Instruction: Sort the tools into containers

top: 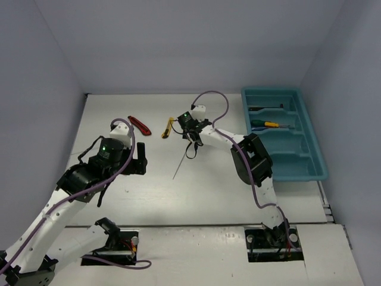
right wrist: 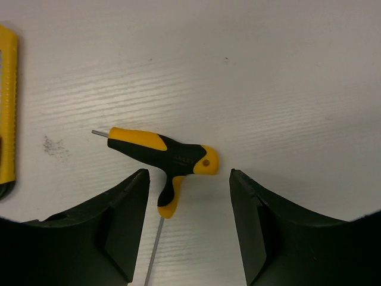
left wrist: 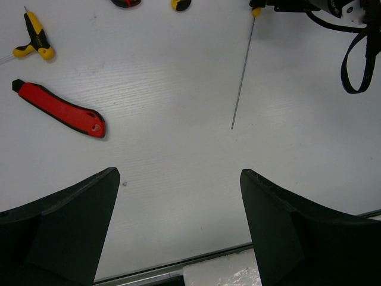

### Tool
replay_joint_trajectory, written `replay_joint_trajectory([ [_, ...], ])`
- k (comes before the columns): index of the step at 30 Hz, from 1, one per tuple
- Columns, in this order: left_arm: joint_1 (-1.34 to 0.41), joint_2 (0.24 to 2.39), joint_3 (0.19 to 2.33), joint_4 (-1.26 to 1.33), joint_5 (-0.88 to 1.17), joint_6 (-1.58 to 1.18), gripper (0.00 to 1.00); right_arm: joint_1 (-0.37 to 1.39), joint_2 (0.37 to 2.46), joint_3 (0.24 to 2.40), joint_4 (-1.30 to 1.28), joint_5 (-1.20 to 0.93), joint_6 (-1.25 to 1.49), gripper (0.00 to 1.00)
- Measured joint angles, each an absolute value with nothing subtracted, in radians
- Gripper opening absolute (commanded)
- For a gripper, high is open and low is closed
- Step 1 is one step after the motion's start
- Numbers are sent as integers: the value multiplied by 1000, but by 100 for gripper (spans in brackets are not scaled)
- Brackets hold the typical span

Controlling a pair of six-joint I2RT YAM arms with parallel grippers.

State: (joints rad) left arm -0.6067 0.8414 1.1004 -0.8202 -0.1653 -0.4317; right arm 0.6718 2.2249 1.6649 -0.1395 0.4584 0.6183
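Observation:
A yellow-and-black T-handle hex key [right wrist: 169,159] lies on the white table, its thin rod [top: 181,162] pointing toward the near edge. My right gripper [right wrist: 187,179] is open and hovers just above it, its fingers on either side of the handle; it also shows in the top view [top: 190,130]. A yellow utility knife [top: 169,127] and a red one [top: 138,124] lie to its left. My left gripper [left wrist: 178,179] is open and empty over bare table. A second red knife [left wrist: 59,110] and a small T-handle key [left wrist: 34,39] lie ahead of it. The teal tray [top: 309,134] holds a green-and-yellow screwdriver [top: 264,124] and a dark tool [top: 265,108].
The tray stands along the table's right side against the wall. Grey walls close in the table on the left, far and right sides. The right arm's cable loop [left wrist: 356,62] hangs near the rod [left wrist: 241,77]. The table's near edge [left wrist: 178,262] runs just under my left gripper.

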Motion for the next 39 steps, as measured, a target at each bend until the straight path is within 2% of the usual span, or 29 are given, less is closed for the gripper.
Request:
replay_joint_trajectory([
  [8, -607, 806, 1100, -848, -162, -444, 80, 687, 2264, 1704, -147, 483, 680, 49],
  [11, -607, 795, 1099, -859, -162, -449, 80, 688, 2271, 1694, -153, 483, 705, 45],
  [14, -607, 791, 1098, -863, -162, -454, 80, 689, 2271, 1682, -157, 486, 719, 32],
  [17, -607, 791, 1092, -865, -162, -457, 80, 689, 2271, 1682, -156, 485, 732, 12],
  [20, -607, 791, 1084, -867, -160, -460, 80, 689, 2271, 1682, -156, 485, 737, 1],
  [26, -607, 789, 1083, -868, -159, -461, 80, 684, 2221, 1641, -170, 488, 738, 0],
  [29, -607, 794, 1085, -869, -159, -461, 80, 675, 2115, 1580, -182, 498, 743, 0],
  [32, -607, 811, 1099, -873, -160, -457, 80, 637, 1912, 1473, -190, 515, 757, 0],
  [39, -607, 874, 1153, -864, -158, -446, 80, 302, 1382, 1268, -144, 569, 831, 0],
])
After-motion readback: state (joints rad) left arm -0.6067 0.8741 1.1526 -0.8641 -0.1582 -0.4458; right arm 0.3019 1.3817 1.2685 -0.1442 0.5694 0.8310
